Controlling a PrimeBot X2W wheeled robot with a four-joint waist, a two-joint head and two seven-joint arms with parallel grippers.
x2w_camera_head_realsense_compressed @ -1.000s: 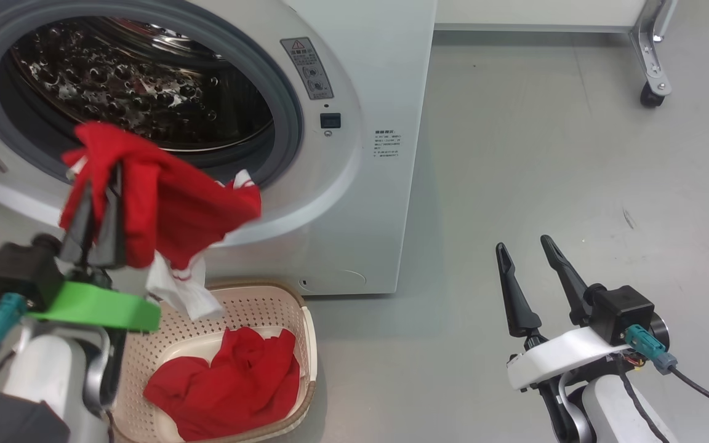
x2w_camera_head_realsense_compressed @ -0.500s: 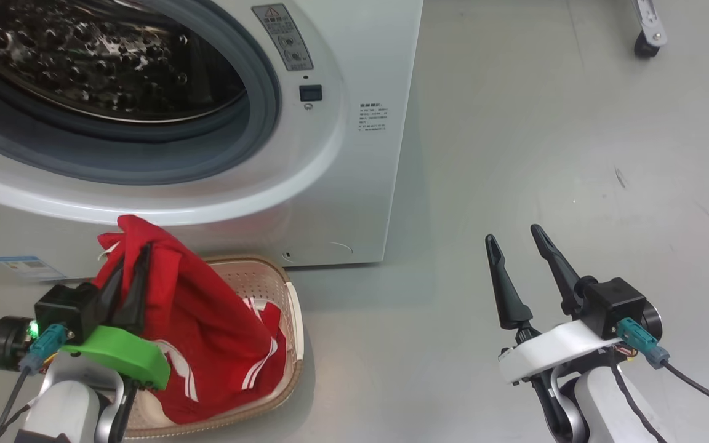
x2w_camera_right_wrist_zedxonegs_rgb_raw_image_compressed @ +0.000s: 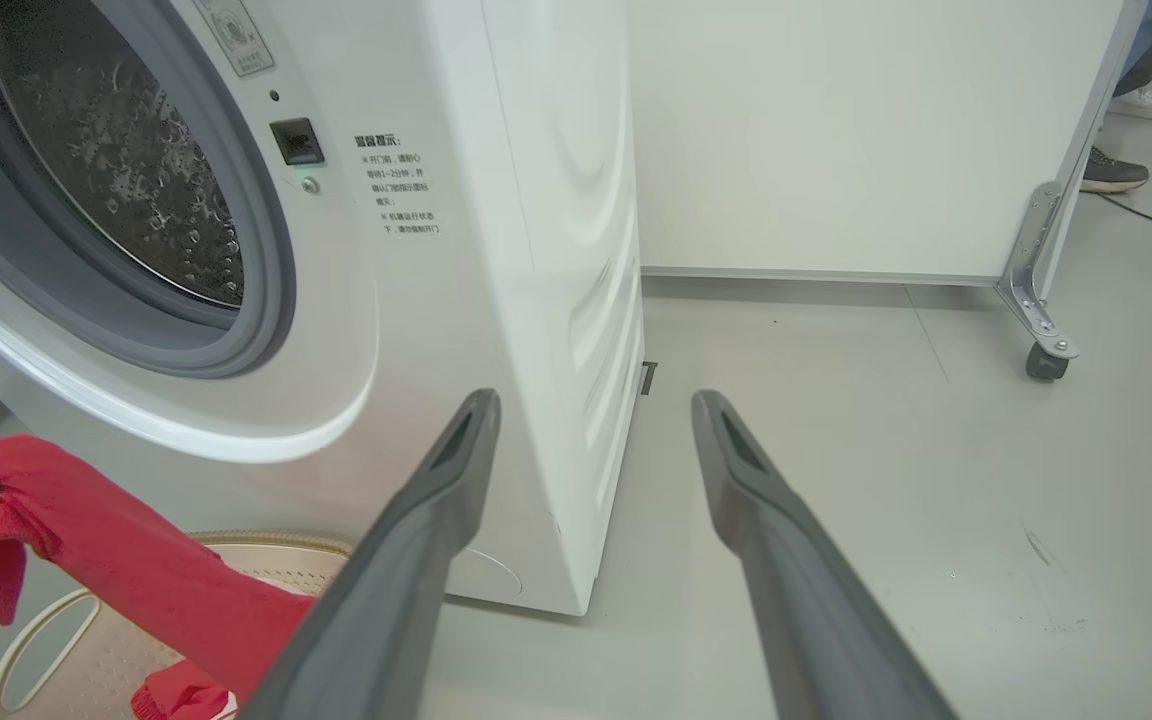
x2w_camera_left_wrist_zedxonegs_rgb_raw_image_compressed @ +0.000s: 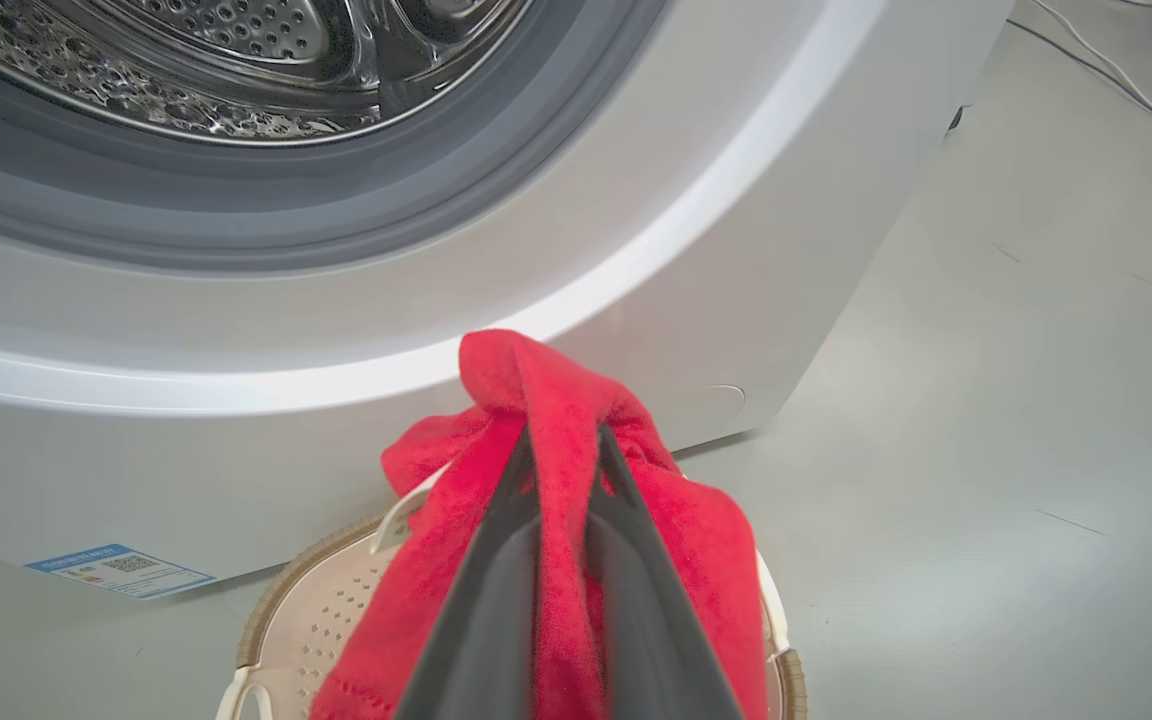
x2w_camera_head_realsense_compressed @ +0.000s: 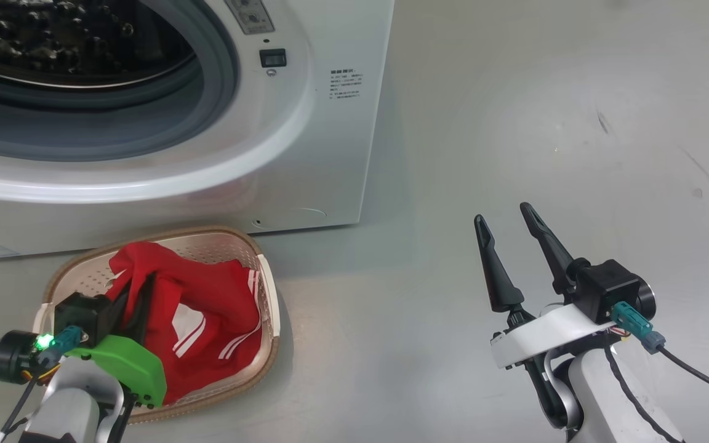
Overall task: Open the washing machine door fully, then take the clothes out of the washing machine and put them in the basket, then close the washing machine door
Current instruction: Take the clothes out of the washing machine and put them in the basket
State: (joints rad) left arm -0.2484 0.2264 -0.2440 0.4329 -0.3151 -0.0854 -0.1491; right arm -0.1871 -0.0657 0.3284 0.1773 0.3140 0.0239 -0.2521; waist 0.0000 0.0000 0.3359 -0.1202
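A: What was observed of the left gripper [x2w_camera_head_realsense_compressed: 139,289]?

B: It was found low over the basket [x2w_camera_head_realsense_compressed: 271,344], with its jaws closed on a fold of the red garment [x2w_camera_head_realsense_compressed: 207,307]. In the left wrist view, the cloth was seen pinched between the two dark fingers [x2w_camera_left_wrist_zedxonegs_rgb_raw_image_compressed: 476,620] and bunched up above their tips.

A: And where were the clothes seen?

B: The red garment, marked with thin white stripes, was draped from the fingers down into the basket, and most of it was contained within the brown rim. Whether other pieces lay beneath it could not be told.

A: Where was the basket set?

B: It was set on the grey floor [x2w_camera_head_realsense_compressed: 514,123], just in front of the washing machine [x2w_camera_head_realsense_compressed: 305,154] and below its round opening. A cream handle [x2w_camera_head_realsense_compressed: 266,289] was visible on the side nearer the right arm.

A: How was the machine's mouth presented?

B: The grey rubber ring [x2w_camera_head_realsense_compressed: 145,123] and the dimpled steel drum [x2w_camera_head_realsense_compressed: 53,37] were exposed to view. A small blue label [x2w_camera_left_wrist_zedxonegs_rgb_raw_image_compressed: 116,570] was noted low on the front.

A: And the right gripper [x2w_camera_head_realsense_compressed: 502,212]?

B: It was held well apart from the basket, over bare floor to the right of the machine. Its jaws were spread wide, and nothing was gripped between them.

A: Was anything else recorded?

B: In the right wrist view, a white panel [x2w_camera_right_wrist_zedxonegs_rgb_raw_image_compressed: 836,130] mounted on a castor [x2w_camera_right_wrist_zedxonegs_rgb_raw_image_compressed: 1046,362] was seen beyond the machine. A person's dark shoe [x2w_camera_right_wrist_zedxonegs_rgb_raw_image_compressed: 1114,172] was seen past it.
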